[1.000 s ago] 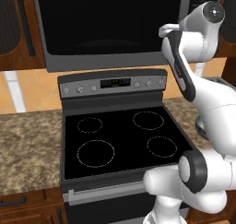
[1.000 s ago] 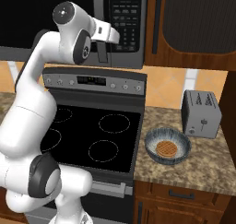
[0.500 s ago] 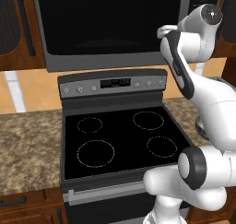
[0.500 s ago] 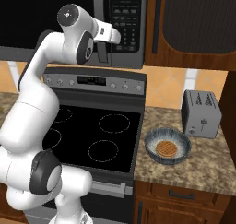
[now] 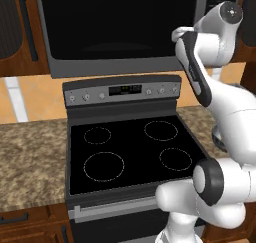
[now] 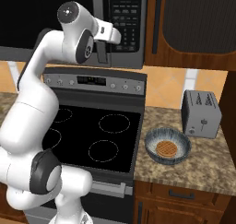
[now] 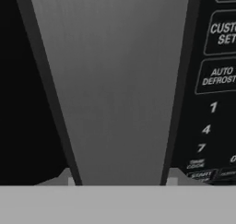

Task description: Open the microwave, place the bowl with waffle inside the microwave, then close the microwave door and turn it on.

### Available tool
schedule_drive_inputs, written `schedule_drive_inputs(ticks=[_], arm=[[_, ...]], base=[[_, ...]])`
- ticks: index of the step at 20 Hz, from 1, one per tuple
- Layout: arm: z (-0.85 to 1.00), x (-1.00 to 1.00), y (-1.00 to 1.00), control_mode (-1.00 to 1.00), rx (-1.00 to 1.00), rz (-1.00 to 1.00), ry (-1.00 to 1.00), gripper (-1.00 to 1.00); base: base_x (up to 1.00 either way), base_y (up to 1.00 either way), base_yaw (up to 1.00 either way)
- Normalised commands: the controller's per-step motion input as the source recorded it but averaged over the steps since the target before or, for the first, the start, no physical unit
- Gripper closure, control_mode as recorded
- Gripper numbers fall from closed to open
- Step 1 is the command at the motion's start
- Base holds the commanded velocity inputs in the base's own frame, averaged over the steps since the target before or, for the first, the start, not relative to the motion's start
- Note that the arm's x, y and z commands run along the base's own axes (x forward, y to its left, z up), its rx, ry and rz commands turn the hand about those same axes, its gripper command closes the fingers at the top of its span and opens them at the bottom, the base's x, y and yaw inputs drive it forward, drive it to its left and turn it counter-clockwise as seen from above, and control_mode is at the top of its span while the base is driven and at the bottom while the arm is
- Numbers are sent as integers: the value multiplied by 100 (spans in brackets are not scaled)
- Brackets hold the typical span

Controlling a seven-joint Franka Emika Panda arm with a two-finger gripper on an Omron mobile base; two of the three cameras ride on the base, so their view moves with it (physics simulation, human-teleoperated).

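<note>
- Since the earlier frames the arm has barely shifted; I see the upper joint slightly higher against the microwave (image 6: 115, 25) in the right base view; the bowl (image 6: 168, 146) and toaster (image 6: 200, 113) lie where they were.
- Arm pose: I read the arm as reared up from the base, elbow bent, forearm reaching level toward the microwave front; the gripper (image 6: 102, 52) sits at the right edge of the microwave door (image 5: 120, 27), just left of the keypad (image 6: 127, 22).
- Hand view: the door's grey handle bar (image 7: 115, 80) runs up the centre, between the two finger tips (image 7: 171, 178) at the bottom; the jaws stand partly apart on either side of the bar; I cannot tell whether they press on it.
- Hand view also gives keypad labels at right; neither base view resolves them.
- Right base view shows the bowl on the granite counter (image 6: 207, 168) right of the stove (image 6: 99, 135), the waffle (image 6: 167, 149) lying inside it, the toaster just behind.
- Left base view shows the closed door's black glass above the stove.
</note>
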Motion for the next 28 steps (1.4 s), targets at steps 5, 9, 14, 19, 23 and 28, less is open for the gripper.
schedule_drive_inputs(ticks=[5,9,14,19,23,28], arm=[[0,-90,40,-100,-1,-19,-1,100],[0,-100,70,-100,-7,-26,-1,100],[-3,-99,71,-100,-7,-20,0,100],[0,-82,90,-100,-14,-9,0,100],[-3,-75,100,-100,-21,-1,0,100],[-3,-50,99,-100,-21,0,0,100]], base=[[0,0,0],[0,0,0],[0,0,0],[0,0,0],[0,0,0],[0,0,0]])
